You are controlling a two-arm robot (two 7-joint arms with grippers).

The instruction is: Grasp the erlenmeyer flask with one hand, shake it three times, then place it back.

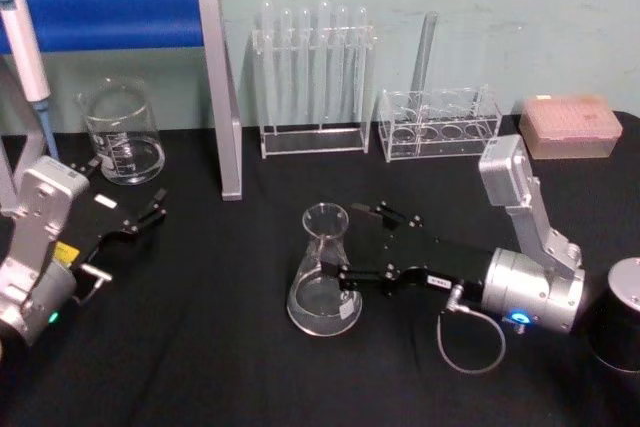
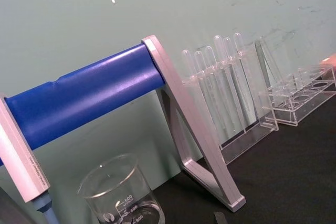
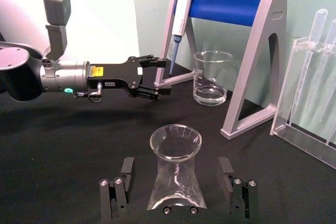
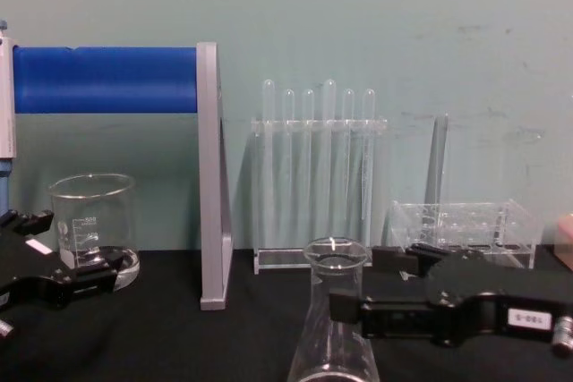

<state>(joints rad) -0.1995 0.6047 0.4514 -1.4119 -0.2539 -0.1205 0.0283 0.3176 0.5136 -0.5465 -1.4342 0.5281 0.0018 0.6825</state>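
Near the middle of the black table [image 1: 200,357] the flask [image 1: 325,277] stands upright on its wide base, mouth up and empty as far as the views show. Reaching in low from the right, the right gripper [image 1: 352,244] has its two fingers [image 3: 126,169] spread wide, one on each side of the flask at about the level of the lower neck. From the right wrist view a clear gap shows between each finger and the glass, so the jaws straddle the flask without pressing on it. From the chest view the near finger crosses just in front of the neck.

Off at the left edge of the table the left gripper [image 1: 150,215] hovers above it, its fingers parted and holding nothing, pointing toward a glass beaker [image 1: 122,132] that stands just beyond it. Behind them are a stand with a blue bar [image 1: 120,15] and, against the wall, a clear rack of test tubes [image 1: 312,77], well apart from the flask
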